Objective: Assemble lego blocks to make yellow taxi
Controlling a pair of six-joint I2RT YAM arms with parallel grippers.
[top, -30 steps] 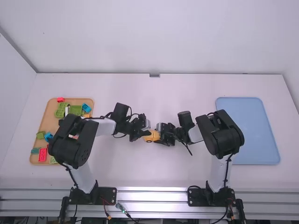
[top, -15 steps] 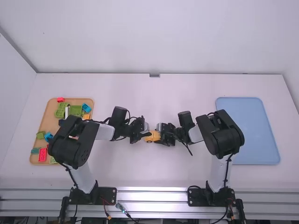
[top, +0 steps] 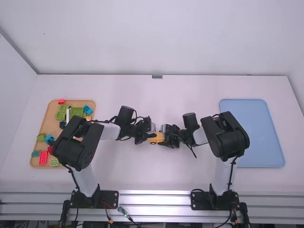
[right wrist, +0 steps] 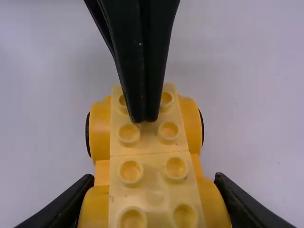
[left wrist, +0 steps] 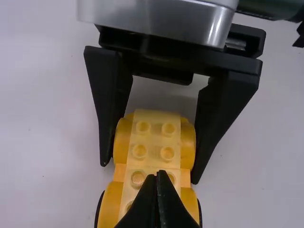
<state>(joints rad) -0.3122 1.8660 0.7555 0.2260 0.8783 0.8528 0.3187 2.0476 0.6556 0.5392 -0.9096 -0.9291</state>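
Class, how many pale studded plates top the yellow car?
2, end to end: one plate beneath the left pincer, the other plate between the fingers of the right pincer.

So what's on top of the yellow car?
Two pale yellow blocks with round bumps, end to end. The left tool, shut, is over one and hides part of it, so what's right under its tips can't be seen.
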